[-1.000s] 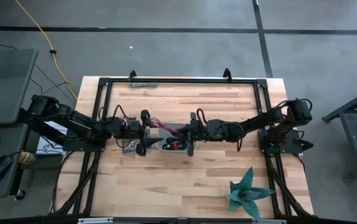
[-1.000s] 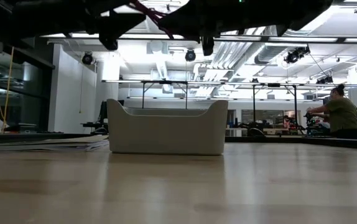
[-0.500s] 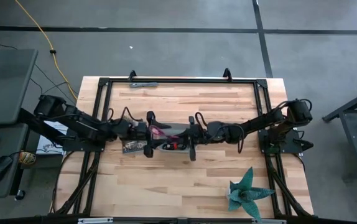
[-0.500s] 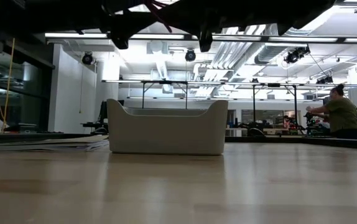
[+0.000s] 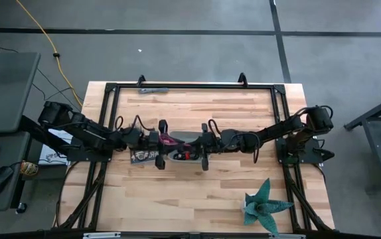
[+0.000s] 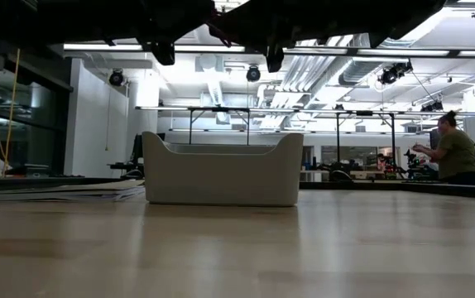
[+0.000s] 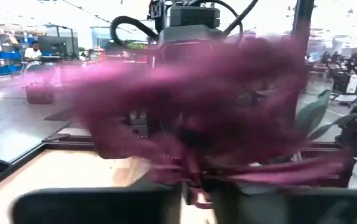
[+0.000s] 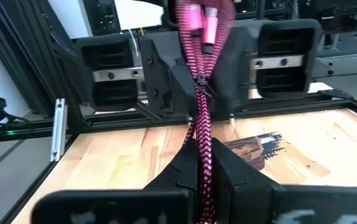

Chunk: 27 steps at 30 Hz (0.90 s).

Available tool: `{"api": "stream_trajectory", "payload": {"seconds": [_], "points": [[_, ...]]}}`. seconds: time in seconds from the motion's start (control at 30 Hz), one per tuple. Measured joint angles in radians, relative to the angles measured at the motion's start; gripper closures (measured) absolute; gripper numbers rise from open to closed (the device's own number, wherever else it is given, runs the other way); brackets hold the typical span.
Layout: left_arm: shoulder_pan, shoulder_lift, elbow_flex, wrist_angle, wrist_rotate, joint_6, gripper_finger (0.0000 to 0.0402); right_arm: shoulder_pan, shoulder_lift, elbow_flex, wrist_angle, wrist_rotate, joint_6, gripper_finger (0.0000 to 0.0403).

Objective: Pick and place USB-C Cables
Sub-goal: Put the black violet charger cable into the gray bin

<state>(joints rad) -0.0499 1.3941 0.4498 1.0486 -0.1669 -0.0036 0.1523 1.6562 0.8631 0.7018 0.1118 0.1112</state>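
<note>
Both claws meet above the grey tray near the middle of the surface, with the purple cable strung between them. The right claw is clamped shut on one end of it, the braid running up out of its fingers toward the left arm. The left claw faces it; in the left wrist view its fingers stand close together with the purple cable bunched right in front of them, and it appears to be pinching the cable, though the blur hides the contact. In the low view the tray sits on the surface with both arms well above its rim. A black-and-red cable already lies inside the tray.

The step in hand looks like a two-handed carry or handover of the purple cable above the tray. The next move calls for the right claw to open and back away, leaving the cable in the left claw.
</note>
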Motion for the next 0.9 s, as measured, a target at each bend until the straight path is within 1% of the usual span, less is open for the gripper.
{"api": "stream_trajectory", "payload": {"seconds": [0.03, 0.07, 0.17, 0.23, 0.4, 0.53, 0.7, 0.83, 0.9], "points": [[0.000, 0.000, 0.000, 0.001, 0.002, 0.004, 0.0382, -0.001, 0.000, 0.000, 0.000, 0.001, 0.000, 0.0400], [-0.001, 0.000, 0.000, 0.001, 0.002, 0.006, 0.0390, -0.001, 0.000, 0.000, -0.001, 0.001, 0.000, 0.0400], [0.000, 0.000, 0.000, -0.003, 0.001, 0.005, 0.0385, -0.003, 0.000, 0.000, -0.004, 0.001, 0.001, 0.0397], [0.000, 0.000, 0.000, -0.003, 0.001, 0.007, 0.0392, -0.002, 0.000, 0.000, -0.004, 0.006, 0.005, 0.0388], [0.000, 0.000, 0.000, -0.006, -0.002, 0.007, 0.0397, -0.002, 0.000, 0.000, -0.010, 0.018, 0.019, 0.0356], [0.000, -0.001, 0.000, -0.013, -0.014, 0.007, 0.0399, -0.002, -0.004, 0.000, -0.024, 0.055, 0.021, 0.0317], [0.001, -0.001, -0.001, -0.040, -0.059, 0.008, 0.0400, -0.001, -0.074, 0.000, -0.152, 0.082, 0.000, 0.0255], [0.001, -0.001, -0.001, -0.066, -0.098, 0.008, 0.0401, 0.003, -0.160, 0.000, -0.286, 0.165, -0.007, 0.0221], [0.001, -0.001, -0.001, -0.069, -0.110, 0.008, 0.0401, 0.017, -0.204, -0.009, -0.344, 0.237, -0.007, 0.0213]]}}
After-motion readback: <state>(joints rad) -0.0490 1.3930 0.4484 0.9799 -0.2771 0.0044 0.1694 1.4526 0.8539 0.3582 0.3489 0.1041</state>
